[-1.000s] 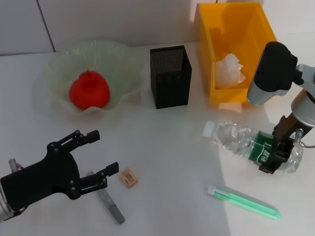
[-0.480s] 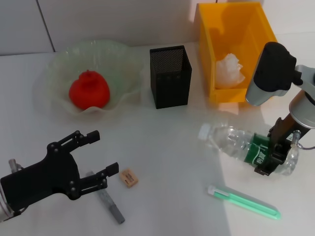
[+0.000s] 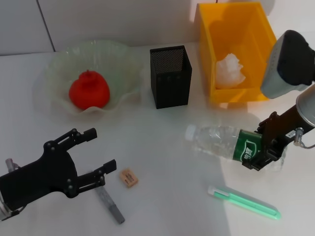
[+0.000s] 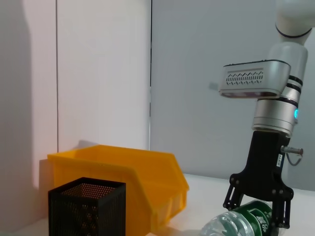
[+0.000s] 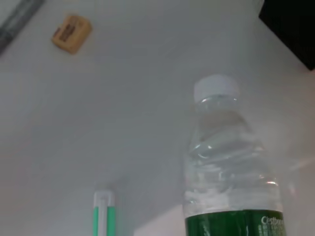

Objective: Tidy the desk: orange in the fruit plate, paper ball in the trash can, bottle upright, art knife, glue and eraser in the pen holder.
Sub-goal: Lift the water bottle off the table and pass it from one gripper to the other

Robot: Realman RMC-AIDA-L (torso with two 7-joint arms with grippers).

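My right gripper (image 3: pixel 256 155) is shut on the bottle (image 3: pixel 219 141) at its green label. The bottle is nearly level, with its cap toward the left. The left wrist view shows that gripper (image 4: pixel 261 216) on the bottle (image 4: pixel 241 223) too. The orange (image 3: pixel 88 90) sits in the fruit plate (image 3: pixel 54 64). The paper ball (image 3: pixel 230 70) lies in the trash can (image 3: pixel 206 44). The eraser (image 3: pixel 128 177), a slim grey stick (image 3: pixel 109 200) and the green art knife (image 3: pixel 243 201) lie on the table. My left gripper (image 3: pixel 102 148) hovers open by the eraser. The pen holder (image 3: pixel 170 76) stands at the back.
The white table runs back to a wall. In the right wrist view the bottle (image 5: pixel 226 162), eraser (image 5: pixel 72 33), art knife (image 5: pixel 105 216) and grey stick (image 5: pixel 19 17) show from above. The trash can (image 4: pixel 133 182) and pen holder (image 4: pixel 86 206) stand side by side.
My right gripper has raised the bottle off the table and carried it leftward, so its cap now points farther left. The left gripper has barely moved.
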